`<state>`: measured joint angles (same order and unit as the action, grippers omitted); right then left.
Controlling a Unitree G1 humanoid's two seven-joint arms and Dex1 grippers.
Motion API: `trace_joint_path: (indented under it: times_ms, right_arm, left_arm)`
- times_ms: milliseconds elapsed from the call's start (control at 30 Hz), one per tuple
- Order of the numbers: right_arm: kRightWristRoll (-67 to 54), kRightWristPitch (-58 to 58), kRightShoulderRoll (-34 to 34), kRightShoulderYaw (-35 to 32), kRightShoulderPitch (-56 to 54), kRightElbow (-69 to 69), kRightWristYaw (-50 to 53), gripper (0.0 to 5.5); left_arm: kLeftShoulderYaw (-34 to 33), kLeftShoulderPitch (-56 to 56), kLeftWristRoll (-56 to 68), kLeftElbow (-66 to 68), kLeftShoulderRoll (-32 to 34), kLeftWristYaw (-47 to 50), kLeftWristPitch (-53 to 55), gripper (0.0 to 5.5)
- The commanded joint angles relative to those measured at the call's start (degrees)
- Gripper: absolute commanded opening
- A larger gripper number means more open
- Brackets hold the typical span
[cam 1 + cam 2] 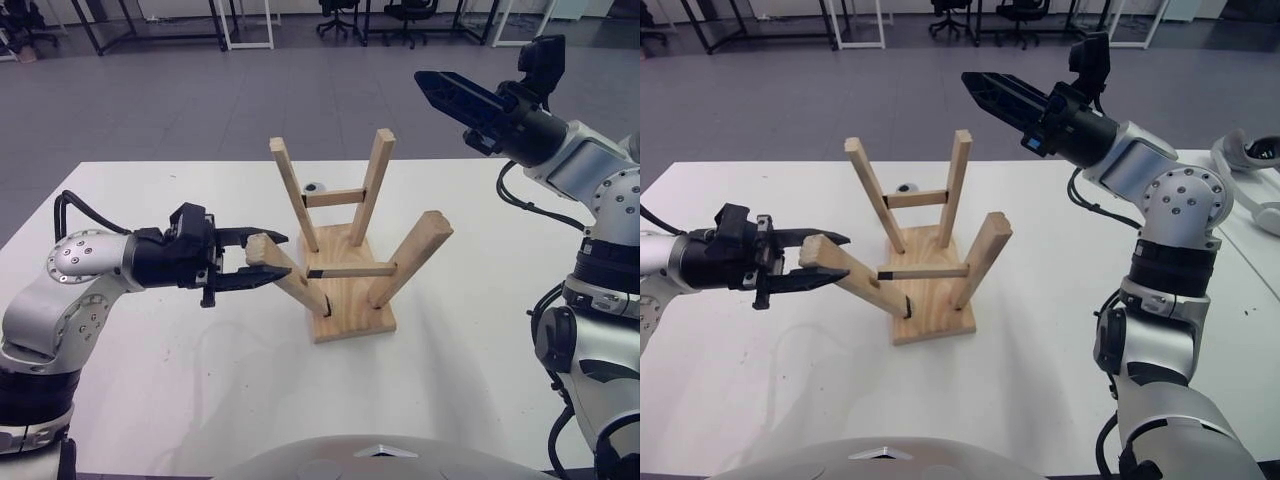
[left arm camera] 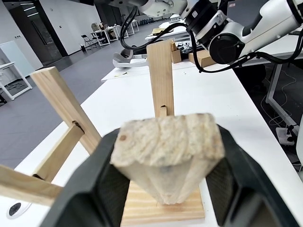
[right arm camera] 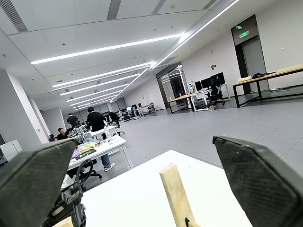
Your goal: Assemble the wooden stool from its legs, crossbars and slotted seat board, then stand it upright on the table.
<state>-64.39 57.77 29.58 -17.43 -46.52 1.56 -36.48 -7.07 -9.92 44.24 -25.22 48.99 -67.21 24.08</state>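
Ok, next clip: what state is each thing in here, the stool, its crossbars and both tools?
Stool: upside down, seat board flat on the table, four legs pointing up.
Crossbars: two visible, the far one fitted between a pair of legs, the near one still loose at its left end.
Left tool: shut on the upper end of the near left leg.
Right tool: open, empty, raised above the table's far right.

Left of the stool [image 1: 352,318], the left arm [image 1: 80,290] wore rounded silver shells, a screw-ringed joint cap, a black looping cable and a black left gripper [image 1: 278,257]; right of it, the right arm [image 1: 590,165] matched, black right gripper [image 1: 422,80] included.
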Motion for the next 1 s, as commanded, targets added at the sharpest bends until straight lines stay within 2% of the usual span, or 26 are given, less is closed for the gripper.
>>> trace_joint_path:
  times_ms: [33, 233, 367, 500, 567, 733, 1000]
  right_arm:
    - [-0.7, 0.9, -0.7, -0.4, 0.3, -0.8, 1.3, 5.4]
    - [-1.8, 0.8, -1.6, -1.0, 2.4, -3.5, 3.5, 5.4]
    - [-0.9, 1.2, -0.7, 2.8, 9.0, -11.6, 1.2, 5.4]
    - [-0.1, 0.7, -3.6, 5.7, 15.6, -16.1, 4.4, 5.4]
    - [0.0, 0.3, -4.7, 6.3, 17.8, -17.2, 6.1, 5.4]
    - [-0.7, -0.8, -5.8, 6.3, 19.1, -18.0, 8.8, 5.4]
    - [-1.1, -1.9, -6.6, 6.4, 19.9, -18.9, 10.5, 5.4]
  left_arm:
    - [3.4, -2.0, -2.7, 1.4, -0.2, 0.0, 1.0, 2.03]
    - [4.6, -6.0, -1.0, 6.0, 0.6, -0.7, 5.0, 2.03]
    - [5.6, -6.0, -1.2, 6.6, 0.4, -1.0, 6.7, 2.03]
    - [7.0, -6.3, -1.4, 5.6, 0.3, -1.1, 7.5, 2.03]
    - [9.2, -7.0, -2.6, 5.2, 0.4, -1.1, 8.2, 2.03]
    - [19.9, -9.6, -8.8, 5.5, 1.0, -1.9, 10.8, 2.03]
    - [25.8, -10.2, -11.3, 12.0, 1.1, -2.4, 12.2, 2.03]
